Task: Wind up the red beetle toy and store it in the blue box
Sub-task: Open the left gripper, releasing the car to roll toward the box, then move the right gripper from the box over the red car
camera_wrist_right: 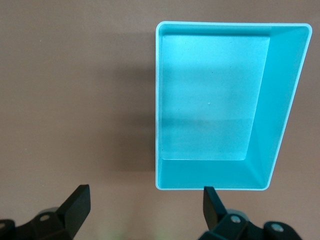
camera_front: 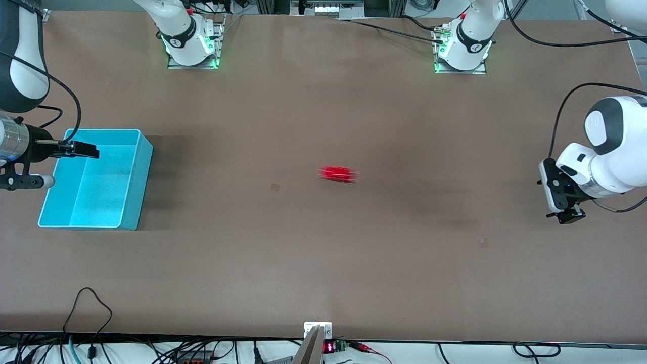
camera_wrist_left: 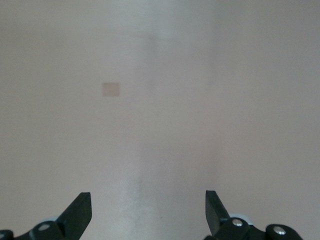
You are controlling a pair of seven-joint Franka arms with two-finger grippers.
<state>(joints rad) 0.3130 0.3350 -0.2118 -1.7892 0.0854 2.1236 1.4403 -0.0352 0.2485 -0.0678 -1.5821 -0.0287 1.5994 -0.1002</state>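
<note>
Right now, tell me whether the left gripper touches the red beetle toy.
Apart. The front view shows bare table between the left gripper and the red beetle toy.

The red beetle toy (camera_front: pixel 338 174), mid-table well apart from the blue box (camera_front: pixel 136 192), is a blur, its details unreadable

a: what is there to see?

b: a big brown table (camera_front: pixel 323 263). it fills almost all of the front view.

a: is there something on it?

b: a small dark square patch (camera_front: pixel 275 187), near the middle of the table. another shows in the left wrist view, a bit pale there.

a: and at the table's edge?

b: black cables (camera_front: pixel 88 313) hang at the edge nearest the front camera. a little red number display (camera_front: pixel 328 347) glows there too, beside a grey bar.
</note>
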